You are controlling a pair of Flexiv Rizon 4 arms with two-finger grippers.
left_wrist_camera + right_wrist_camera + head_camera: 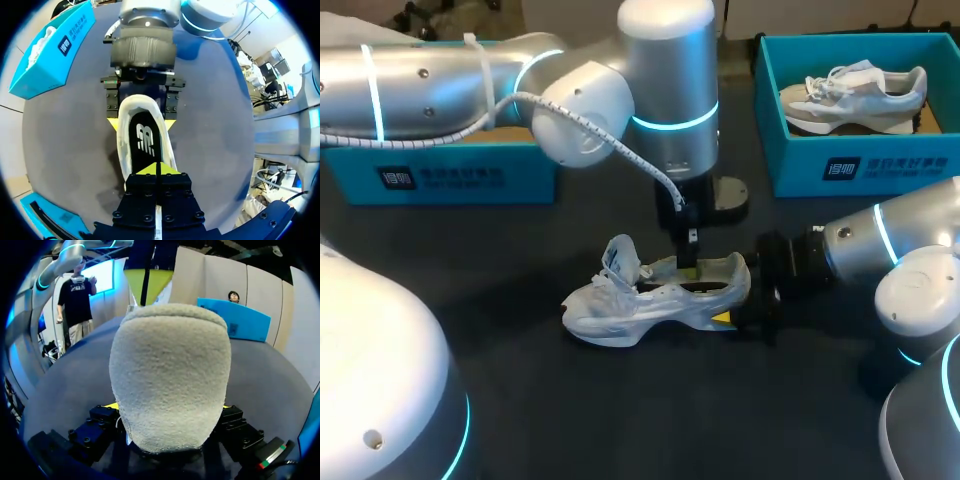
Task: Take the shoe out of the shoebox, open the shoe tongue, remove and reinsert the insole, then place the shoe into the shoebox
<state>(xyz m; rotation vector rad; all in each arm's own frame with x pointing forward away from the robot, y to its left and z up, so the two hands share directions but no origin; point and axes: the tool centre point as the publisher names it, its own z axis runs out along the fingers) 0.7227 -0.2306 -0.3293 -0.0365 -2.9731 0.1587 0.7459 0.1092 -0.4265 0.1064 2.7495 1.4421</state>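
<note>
Centrally on the dark desk [520, 400], outside both boxes, a pale shoe [650, 300] is seen standing on its sole, with the toe turned toward the left arm's side and the heel toward the right arm's side. Its tongue [620, 258] is lifted up and forward, so the opening is left wide. The heel is clamped by the right hand [740, 305], one yellow tip being pressed against each side of it; in the right wrist view the rounded grey back of the heel is seen close up between those fingers. The left hand [157, 169] is held above the opening, with its two yellow tips closed tightly together over the black insole [145, 142], which is seen lying flat inside the shoe. Whether any edge of the insole is pinched between those tips cannot be told. The two hands are thus placed at one shoe, the right at its back and the left above it, slightly ahead of the heel. Behind the shoe, a left shoebox [440, 180] is partly hidden by the left arm, and only a little of its inside can be seen. A right shoebox [800, 165] stands at the far right of the desk, and a second shoe [855, 95] is held in it.
</note>
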